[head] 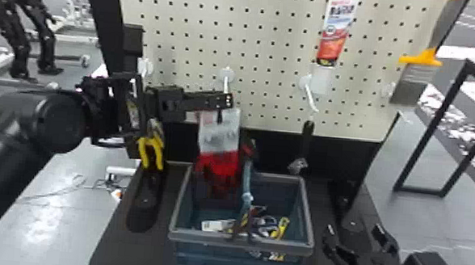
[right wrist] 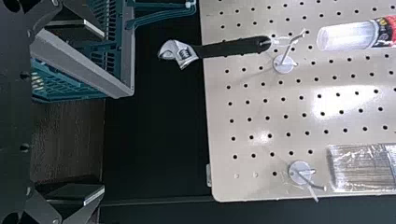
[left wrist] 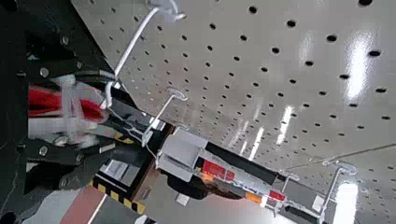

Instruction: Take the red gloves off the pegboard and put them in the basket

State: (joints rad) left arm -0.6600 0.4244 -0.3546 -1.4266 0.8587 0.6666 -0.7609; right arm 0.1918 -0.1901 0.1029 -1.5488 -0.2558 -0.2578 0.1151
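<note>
In the head view my left gripper (head: 227, 101) is at the hook left of centre on the pegboard (head: 272, 35), opening at the top of the bag of red gloves (head: 220, 165). The bag hangs over the back left of the basket (head: 310, 229). In the left wrist view the left gripper (left wrist: 100, 112) has the blurred gloves bag (left wrist: 70, 109) between its fingers, right at the hook's bent tip; whether the bag is still on the hook I cannot tell. My right gripper (head: 355, 240) stands open beside the basket's right side; the right wrist view shows this gripper (right wrist: 93, 112) holding nothing.
Yellow-handled pliers (head: 152, 151) hang below the left arm. A wrench (head: 306, 143) hangs behind the basket; a red tube (head: 336, 24) and a brush (head: 413, 81) are on the board's right. Several small items lie in the basket, and its handle stands up.
</note>
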